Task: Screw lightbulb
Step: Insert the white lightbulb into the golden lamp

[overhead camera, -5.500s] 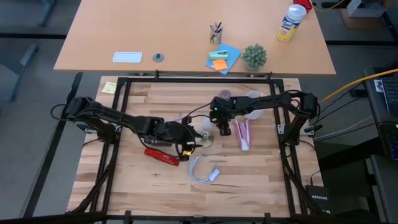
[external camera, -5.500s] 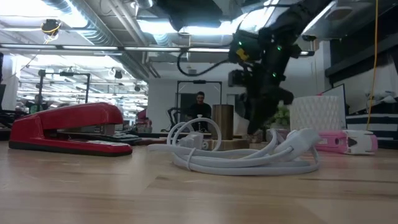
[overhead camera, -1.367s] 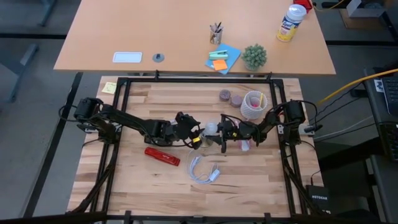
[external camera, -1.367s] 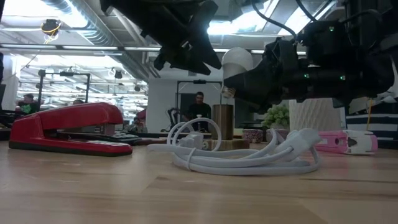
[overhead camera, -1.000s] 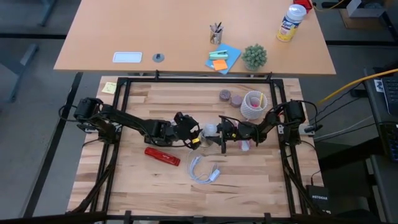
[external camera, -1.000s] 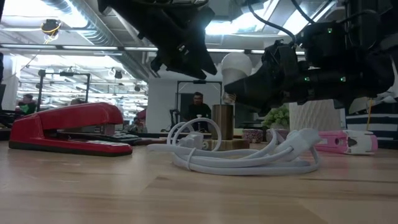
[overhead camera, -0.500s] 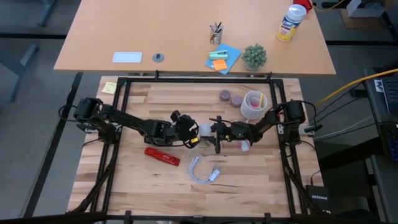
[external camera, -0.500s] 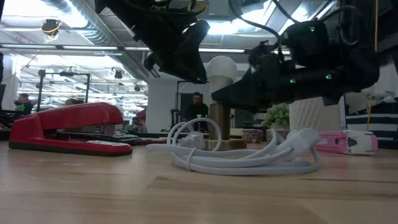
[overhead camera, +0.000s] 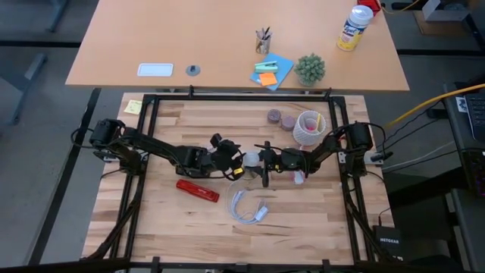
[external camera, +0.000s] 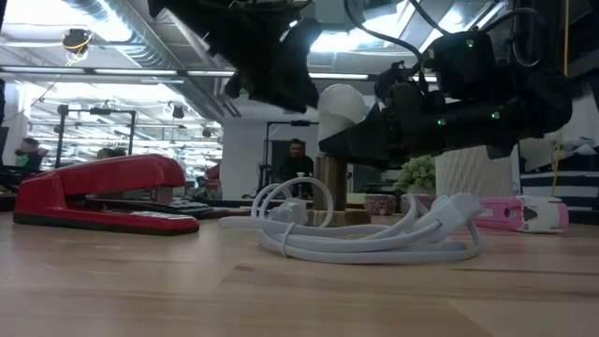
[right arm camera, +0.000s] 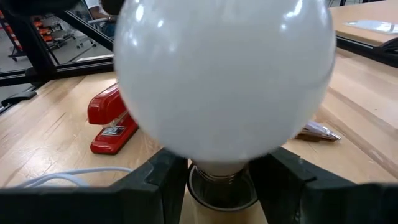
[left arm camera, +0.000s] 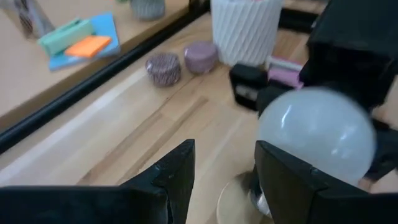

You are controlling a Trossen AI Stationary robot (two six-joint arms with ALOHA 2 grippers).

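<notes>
Across the butcher-block tabletop (overhead camera: 189, 227), near the frame's center, the white lightbulb (overhead camera: 251, 158) is held up between both hands. The right hand (overhead camera: 263, 158) is gripping its metal screw end, globe pointing up. The left hand (overhead camera: 233, 161) is hovering just beside it, fingers (left arm camera: 174, 174) parted narrowly around nothing.

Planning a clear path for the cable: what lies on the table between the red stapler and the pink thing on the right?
In the low view, the coiled white cable lies between the red stapler and the pink object, with a brass stand and small purple jars farther back; the lightbulb hangs above that stretch.
</notes>
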